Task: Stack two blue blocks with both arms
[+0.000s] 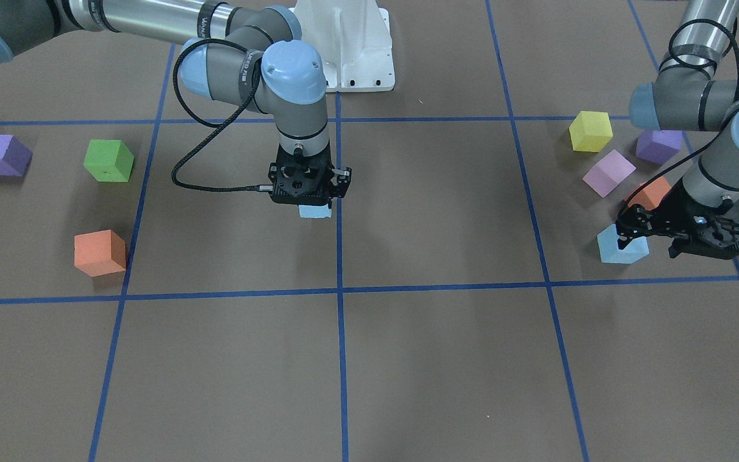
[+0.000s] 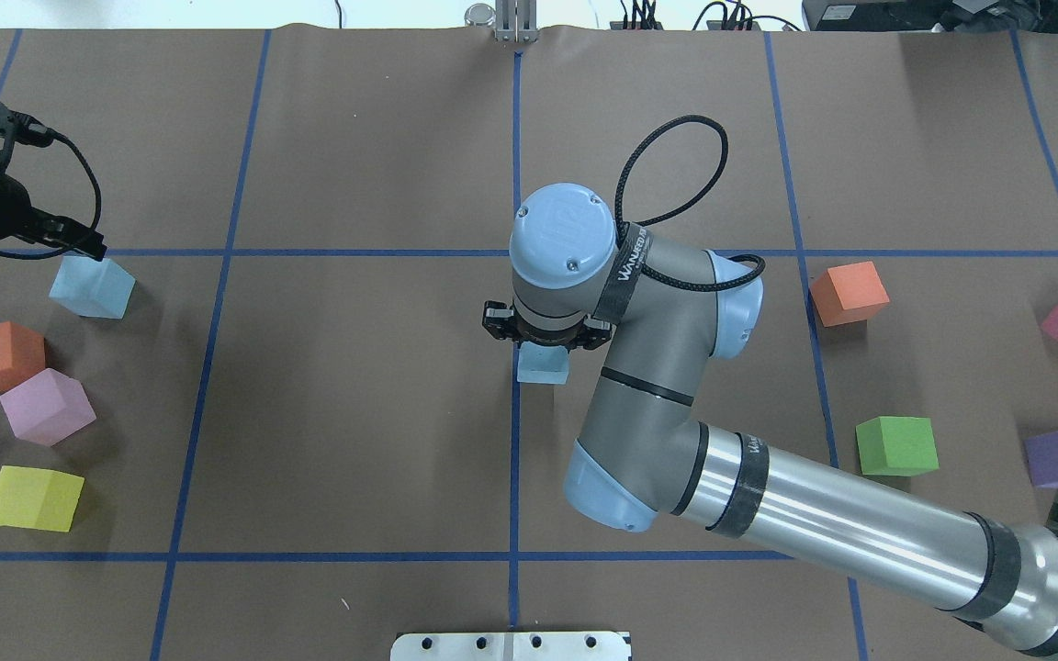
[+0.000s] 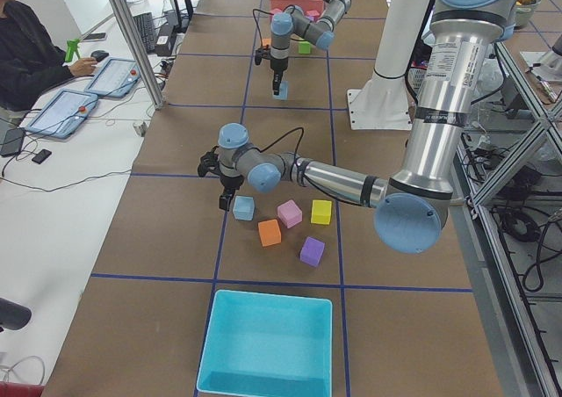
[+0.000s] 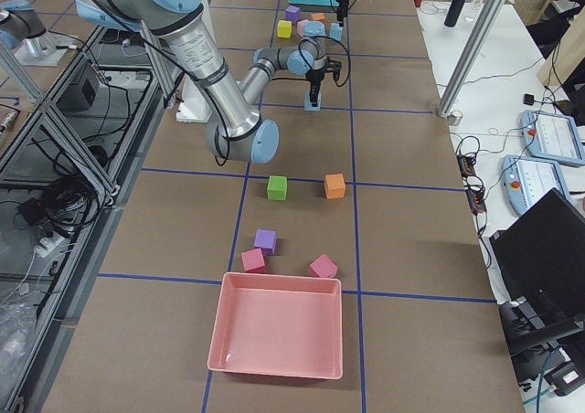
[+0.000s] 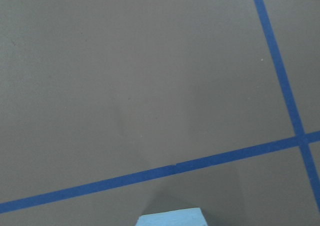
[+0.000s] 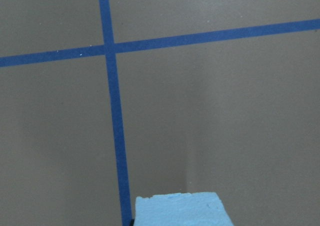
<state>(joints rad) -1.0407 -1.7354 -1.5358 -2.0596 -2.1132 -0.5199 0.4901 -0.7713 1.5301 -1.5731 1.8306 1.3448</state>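
One pale blue block (image 1: 315,212) sits under my right gripper (image 1: 310,200) at the table's centre line. The jaws look shut on it, and it fills the bottom of the right wrist view (image 6: 177,209). It also shows in the overhead view (image 2: 543,365) below the right gripper (image 2: 543,341). The second blue block (image 1: 623,246) rests on the table on my left side. My left gripper (image 1: 655,244) hovers tilted just over and beside it and looks open and empty. It also shows overhead (image 2: 93,286), and its top edge shows low in the left wrist view (image 5: 172,217).
Orange (image 2: 4,355), pink (image 2: 47,406), yellow (image 2: 33,498) and purple cubes lie close to the left block. Orange (image 2: 849,293), green (image 2: 897,445), pink and purple cubes lie on the right side. A turquoise box (image 3: 266,344) and a pink tray (image 4: 279,326) stand at the table ends.
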